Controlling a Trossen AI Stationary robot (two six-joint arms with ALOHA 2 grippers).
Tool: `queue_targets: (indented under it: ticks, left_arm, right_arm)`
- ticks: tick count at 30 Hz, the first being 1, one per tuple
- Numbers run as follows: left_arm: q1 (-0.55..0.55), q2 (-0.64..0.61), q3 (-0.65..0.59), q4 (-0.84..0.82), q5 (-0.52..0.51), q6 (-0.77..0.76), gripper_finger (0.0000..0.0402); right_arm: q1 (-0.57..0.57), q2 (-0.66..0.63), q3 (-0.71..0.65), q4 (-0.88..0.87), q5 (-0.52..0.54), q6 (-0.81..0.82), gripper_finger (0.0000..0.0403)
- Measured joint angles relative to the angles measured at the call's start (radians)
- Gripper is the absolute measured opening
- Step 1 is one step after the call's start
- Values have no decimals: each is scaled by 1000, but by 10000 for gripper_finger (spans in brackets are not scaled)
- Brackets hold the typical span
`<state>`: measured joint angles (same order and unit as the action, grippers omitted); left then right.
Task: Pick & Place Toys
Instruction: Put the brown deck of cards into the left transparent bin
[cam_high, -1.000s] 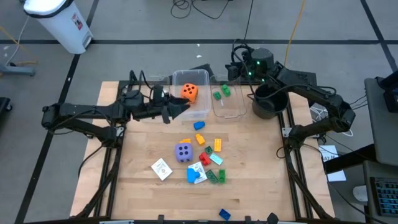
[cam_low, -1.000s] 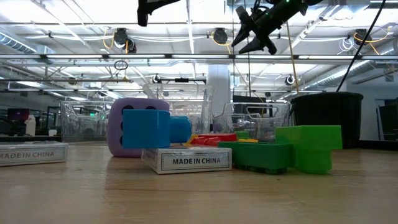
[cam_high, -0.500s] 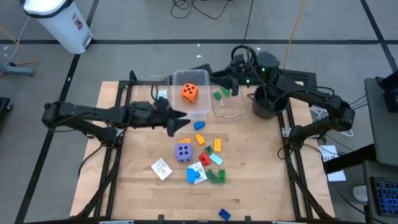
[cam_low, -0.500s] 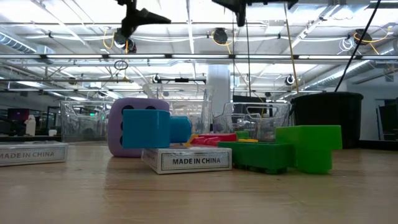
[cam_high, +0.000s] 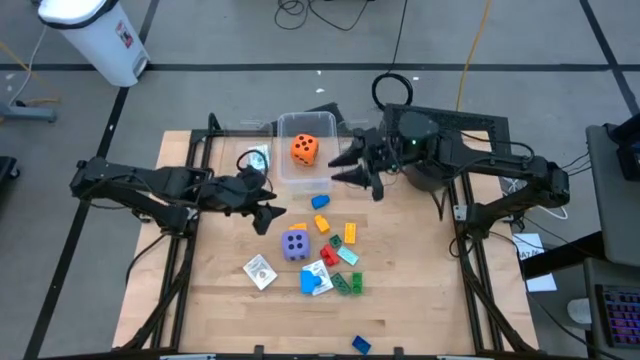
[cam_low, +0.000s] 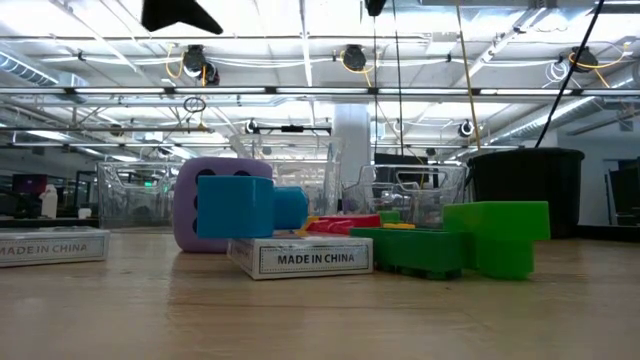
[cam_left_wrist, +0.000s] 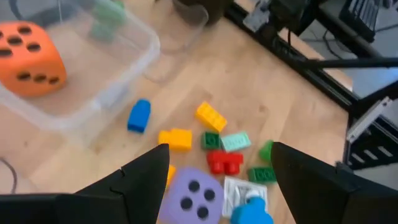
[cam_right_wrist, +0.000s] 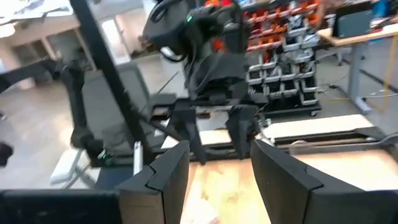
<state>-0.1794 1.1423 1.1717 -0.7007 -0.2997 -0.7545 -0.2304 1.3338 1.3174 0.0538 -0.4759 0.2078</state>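
Observation:
Toys lie loose on the wooden table: a purple die (cam_high: 295, 244), white cards (cam_high: 260, 271), and red, green, yellow and blue bricks (cam_high: 340, 258). An orange die (cam_high: 305, 148) sits inside a clear bin (cam_high: 285, 126). My left gripper (cam_high: 272, 214) hangs open above the table, just left of the purple die (cam_left_wrist: 191, 198), slanting down toward the bricks (cam_left_wrist: 211, 116). My right gripper (cam_high: 341, 170) is open and held high and level beside the bin, pointing toward the table's left. Neither gripper holds anything.
A black pot (cam_low: 525, 190) stands at the far right, with my right arm over it in the high view. A second clear bin (cam_low: 400, 205) stands between the pot and the first bin. One blue brick (cam_high: 361, 344) lies alone near the front edge.
My left gripper has drawn back from beside the bin toward the near edge and tipped downward over the loose toys. My right gripper has swung from above the second bin's far edge toward the table's front and slightly left, and has turned level. No toy has moved.

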Motion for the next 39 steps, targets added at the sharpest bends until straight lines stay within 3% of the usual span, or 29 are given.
queue_targets:
  ticks: [13, 20, 27, 39]
  left_arm:
    - [-183, 179, -2, -133, 49, -278, 280]
    - [-256, 222, -2, -224, 106, -412, 280]
    - [-352, 218, -2, -292, 75, -686, 280]
    - [-522, 219, -2, -411, 40, -1195, 280]
  right_arm:
    - [138, 0, 0, -303, 8, -38, 159]
    - [222, 0, 0, -324, 241, 20, 160]
    - [267, 0, 0, -308, 497, 146, 160]
    - [272, 5, 0, -305, 527, 329, 160]
